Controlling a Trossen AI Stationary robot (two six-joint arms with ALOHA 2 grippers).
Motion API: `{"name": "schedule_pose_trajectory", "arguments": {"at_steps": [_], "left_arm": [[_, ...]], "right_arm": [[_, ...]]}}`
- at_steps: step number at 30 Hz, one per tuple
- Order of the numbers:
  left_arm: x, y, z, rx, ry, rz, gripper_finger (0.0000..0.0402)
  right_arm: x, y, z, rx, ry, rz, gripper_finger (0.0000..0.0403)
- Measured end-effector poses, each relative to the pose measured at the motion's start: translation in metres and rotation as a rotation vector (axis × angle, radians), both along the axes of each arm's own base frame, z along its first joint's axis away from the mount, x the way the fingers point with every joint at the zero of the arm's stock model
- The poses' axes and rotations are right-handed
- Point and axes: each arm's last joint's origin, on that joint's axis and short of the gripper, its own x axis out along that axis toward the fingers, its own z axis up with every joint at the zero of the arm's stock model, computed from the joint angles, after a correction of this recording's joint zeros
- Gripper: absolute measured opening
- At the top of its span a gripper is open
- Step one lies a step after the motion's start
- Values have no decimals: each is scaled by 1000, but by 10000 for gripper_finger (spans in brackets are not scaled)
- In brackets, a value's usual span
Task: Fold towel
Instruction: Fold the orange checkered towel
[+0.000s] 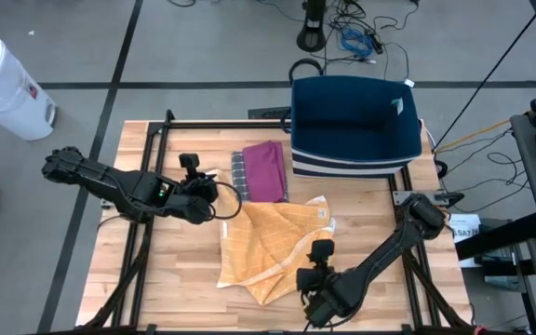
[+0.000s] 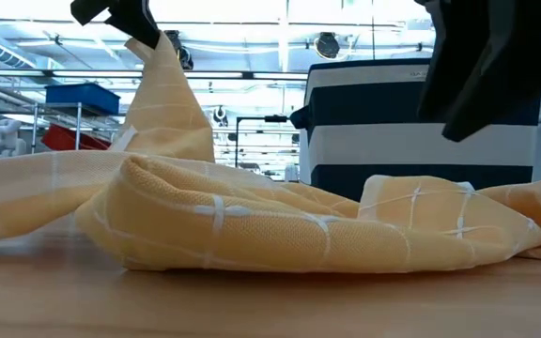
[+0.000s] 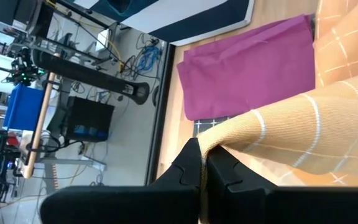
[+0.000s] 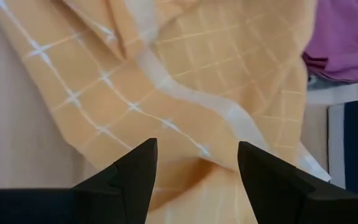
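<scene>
Rumpled yellow towel (image 1: 268, 244) sprawls mid-table on your wooden table (image 1: 138, 298), bare boards along its near edge. Your left gripper (image 3: 202, 177) pinches one towel corner aloft; your right gripper (image 4: 194, 174) hovers spread above the towel's near edge, beyond it a purple cloth (image 1: 264, 171).

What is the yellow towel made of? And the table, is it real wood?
The towel looks like woven cloth, maybe cotton: a coarse matte weave with white grid lines, and it bunches in soft folds. The table looks like wood: pale planks with grain lines and a smooth, faintly shiny finish. Whether it is solid wood or a thin layer cannot be told.
</scene>
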Motion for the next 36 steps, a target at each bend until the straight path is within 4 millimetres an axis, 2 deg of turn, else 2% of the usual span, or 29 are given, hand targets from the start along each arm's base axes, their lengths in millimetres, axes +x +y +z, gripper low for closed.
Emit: {"name": "schedule_pose_trajectory", "arguments": {"at_steps": [6, 11, 15, 18, 21, 27, 36], "left_arm": [[1, 0, 0, -3, -9, 0, 0], [1, 0, 0, -11, -8, -3, 0], [1, -1, 0, -24, -6, -9, 0], [1, -1, 0, -27, -10, -10, 0], [1, -1, 0, -30, -11, -9, 0], [1, -1, 0, -34, -11, -11, 0], [1, -1, 0, -36, -10, -12, 0]], "right_arm": [[-19, -27, 1, 41, -64, -1, 210], [-47, -59, 7, 88, -112, -38, 210], [-72, -86, 12, 195, -184, -84, 210], [-88, -107, 8, 283, -218, -137, 210], [-98, -126, -4, 362, -215, -191, 210], [-97, -142, -14, 447, -276, -189, 210], [-89, -159, -23, 516, -162, -208, 210]]}}
